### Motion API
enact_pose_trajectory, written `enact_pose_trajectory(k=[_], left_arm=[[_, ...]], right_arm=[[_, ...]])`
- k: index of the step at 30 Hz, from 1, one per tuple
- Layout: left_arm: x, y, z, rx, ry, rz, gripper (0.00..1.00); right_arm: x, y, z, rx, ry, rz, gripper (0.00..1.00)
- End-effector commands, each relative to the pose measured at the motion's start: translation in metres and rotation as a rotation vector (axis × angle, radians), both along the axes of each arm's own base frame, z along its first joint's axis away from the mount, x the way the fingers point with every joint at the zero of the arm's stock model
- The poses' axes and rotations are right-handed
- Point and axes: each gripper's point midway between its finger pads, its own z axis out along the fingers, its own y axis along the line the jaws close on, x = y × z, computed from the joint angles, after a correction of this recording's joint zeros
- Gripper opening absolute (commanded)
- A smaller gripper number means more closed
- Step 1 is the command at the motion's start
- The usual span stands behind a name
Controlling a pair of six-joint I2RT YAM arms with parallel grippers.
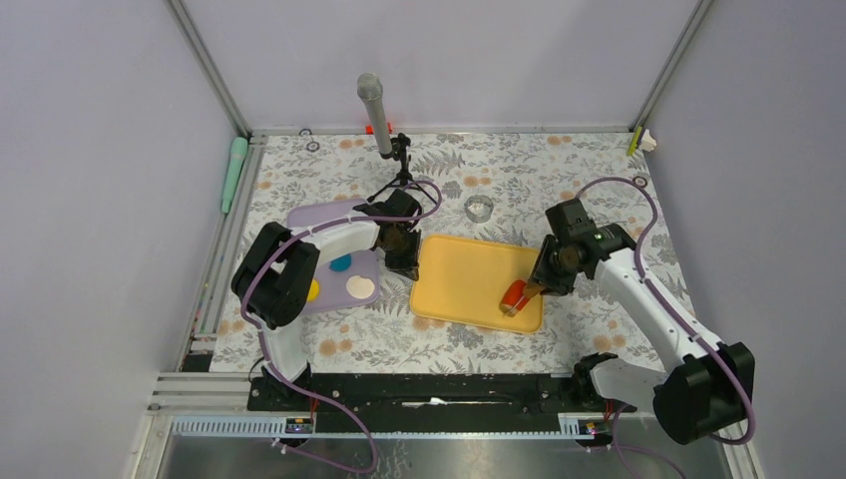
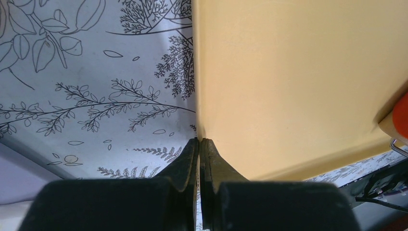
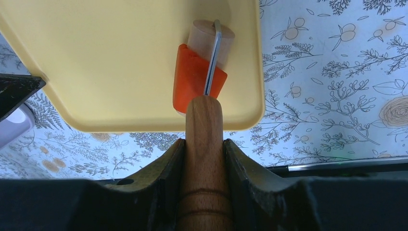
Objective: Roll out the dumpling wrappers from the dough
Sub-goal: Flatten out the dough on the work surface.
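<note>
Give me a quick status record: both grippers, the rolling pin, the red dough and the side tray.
left gripper: shut, holding the left edge of the yellow board
right gripper: closed on the wooden handle of the rolling pin
red dough: on the board near its near right corner, against the pin's roller; looks lumpy, not yet a flat disc
purple tray: left of the board, holding a blue disc, a yellow disc and a cream disc
</note>
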Motion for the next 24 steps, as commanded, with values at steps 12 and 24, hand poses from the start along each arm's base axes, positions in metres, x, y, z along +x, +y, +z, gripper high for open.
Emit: enact_pose_trajectory(k=[12,24], left_arm=[[-0.001,0.011,0.004,0.023,-0.020,0.003,0.00],[-0.002,0.010,0.002,0.020,-0.011,-0.005,0.00]], right_arm=[[0.025,0.082,0.022,0.076,-0.004,0.205,0.00],[0.011,0.050,0.001,-0.064,0.039,0.188,0.00]])
